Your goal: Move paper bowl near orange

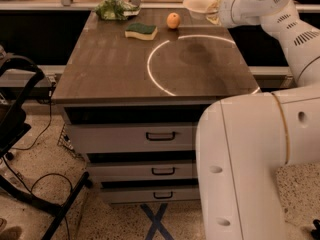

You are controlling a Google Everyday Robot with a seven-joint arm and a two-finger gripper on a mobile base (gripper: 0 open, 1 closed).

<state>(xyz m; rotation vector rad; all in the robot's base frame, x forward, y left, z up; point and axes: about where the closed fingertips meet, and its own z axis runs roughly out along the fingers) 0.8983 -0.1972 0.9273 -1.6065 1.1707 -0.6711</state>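
Observation:
The paper bowl [199, 5] is off-white and shallow. It hangs above the table's far right part, tilted a little, held at its right rim by my gripper [214, 10]. The gripper sits at the end of the white arm that reaches in from the right. The orange [173, 20] is a small round fruit on the table at the far middle, just left of and below the bowl. The bowl's shadow lies on the table inside the white circle line.
A yellow sponge with a green top [141, 31] lies left of the orange. A green leafy bundle [115, 8] lies at the far left corner. The brown table [110, 69] tops a drawer cabinet. My white arm fills the lower right.

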